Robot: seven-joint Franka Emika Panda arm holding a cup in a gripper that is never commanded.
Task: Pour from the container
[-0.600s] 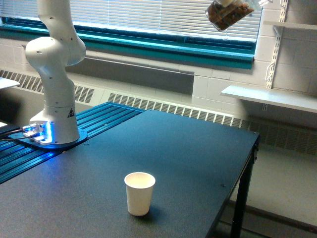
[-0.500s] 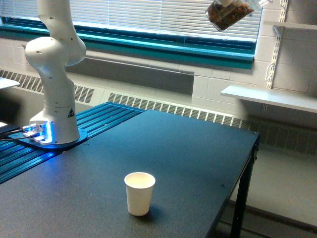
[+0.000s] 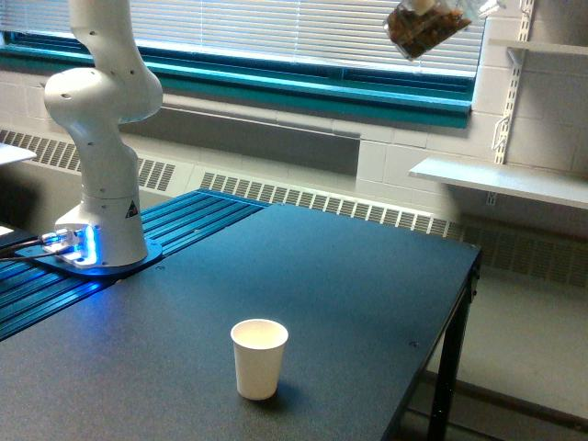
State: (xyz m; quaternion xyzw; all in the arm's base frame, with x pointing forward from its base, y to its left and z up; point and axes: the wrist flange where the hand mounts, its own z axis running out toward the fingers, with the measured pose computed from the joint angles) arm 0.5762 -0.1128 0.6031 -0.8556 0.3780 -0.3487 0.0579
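Observation:
The container [image 3: 424, 28], a clear cup with brown and tan chunks inside, hangs tilted at the top edge of the exterior view, high above the table's far right part. Only a pale sliver of my gripper [image 3: 488, 5] shows at its top, and the frame edge cuts off the rest. The cup stays aloft in that grip. A small white paper cup [image 3: 258, 357] stands upright and looks empty on the dark table [image 3: 349, 276], far below the container and to the exterior view's left of it.
The arm's white base and shoulder [image 3: 99, 138] stand at the exterior view's left on a blue ribbed mount [image 3: 184, 220]. The table's right edge [image 3: 464, 303] drops to the floor. A white wall shelf [image 3: 501, 179] and window blinds lie behind.
The container has hardly moved. The arm's shoulder joint has turned a little. The paper cup has not moved.

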